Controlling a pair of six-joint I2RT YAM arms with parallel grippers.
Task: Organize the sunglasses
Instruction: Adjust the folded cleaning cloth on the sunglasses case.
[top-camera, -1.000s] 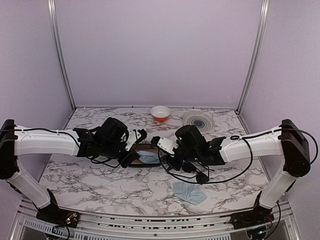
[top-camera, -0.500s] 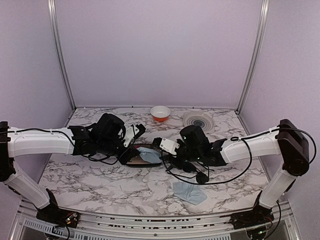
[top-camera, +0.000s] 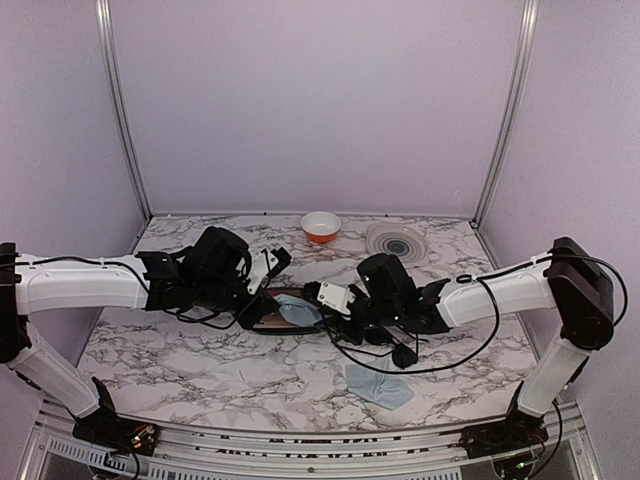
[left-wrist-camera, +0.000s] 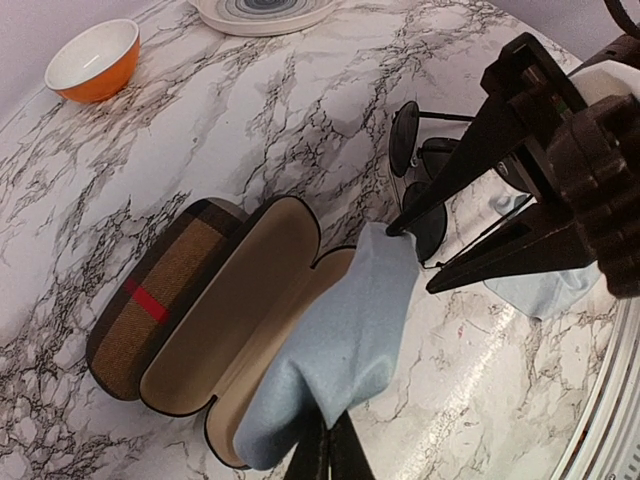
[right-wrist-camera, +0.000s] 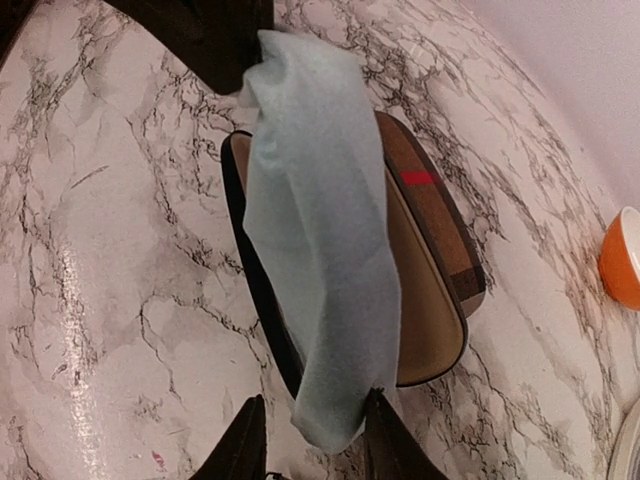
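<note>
Two claws meet over one light blue cloth (left-wrist-camera: 340, 340) at mid-desk. My left claw (left-wrist-camera: 325, 450) is clamped tight on one end of it; in the left wrist view the cloth rises straight out of the closed fingers. My right claw (right-wrist-camera: 312, 405) stands partly parted, a narrow gap, with the cloth's other end hanging between its fingers (right-wrist-camera: 245, 440). One fingertip touches the fabric, but I see no pinch.

The brown plaid case (left-wrist-camera: 170, 290) with the red stripe lies open on the marble desk (top-camera: 200, 360), tan lining up. The cloth hangs above the case's near half, held up off the lining between the two claws.

The sunglasses (left-wrist-camera: 408, 140) lie on the desk just beside the right claw, apart from the case and in neither claw. I make out dark round lenses and a thin black wire frame; the right claw hides part of them.

A second light blue cloth (top-camera: 378, 385) lies flat near the desk's front edge, right of centre. An orange bowl (left-wrist-camera: 95, 60) and a ringed plate (left-wrist-camera: 265, 10) sit well apart at the far edge.
</note>
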